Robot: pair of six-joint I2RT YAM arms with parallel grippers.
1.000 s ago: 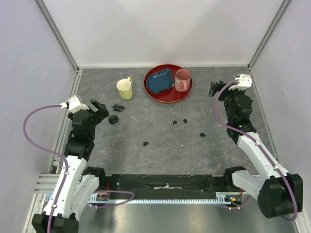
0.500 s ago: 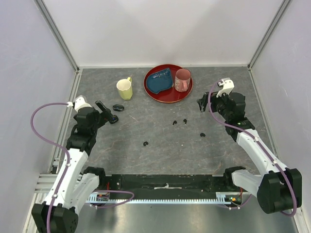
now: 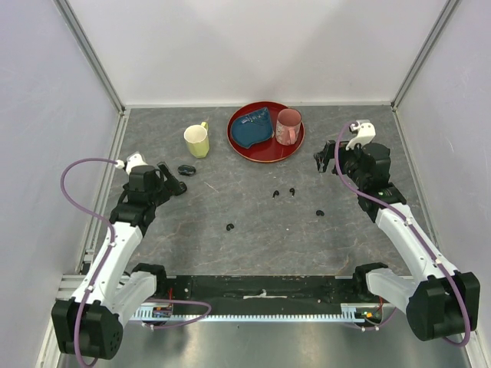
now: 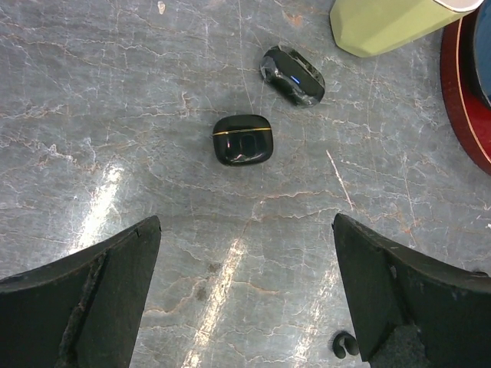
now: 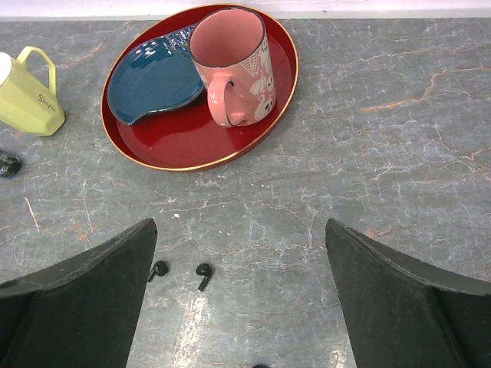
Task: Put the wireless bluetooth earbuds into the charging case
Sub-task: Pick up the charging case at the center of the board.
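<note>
Several tiny black earbuds lie loose on the grey table: two side by side (image 3: pixel 275 194) (image 3: pixel 292 190), one further right (image 3: pixel 320 212) and one nearer the front (image 3: pixel 229 227). A closed black charging case (image 4: pixel 242 139) with a gold seam lies ahead of my left gripper (image 4: pixel 245 222), which is open and empty. A second black case (image 4: pixel 292 64) lies just beyond it, near the yellow mug. One earbud (image 4: pixel 345 345) shows by my left gripper's right finger. My right gripper (image 5: pixel 239 226) hangs open above the table, with two earbuds (image 5: pixel 158 268) (image 5: pixel 203 274) below its left finger.
A yellow mug (image 3: pixel 197 140) stands at the back left. A red tray (image 3: pixel 265 159) at the back centre holds a blue dish (image 3: pixel 252 129) and a pink mug (image 3: pixel 288 126). White walls with metal frame rails enclose the table on three sides.
My left arm has swung forward and lowered toward the two cases. My right arm has moved left and down, away from the right wall. Both grippers stayed open.
</note>
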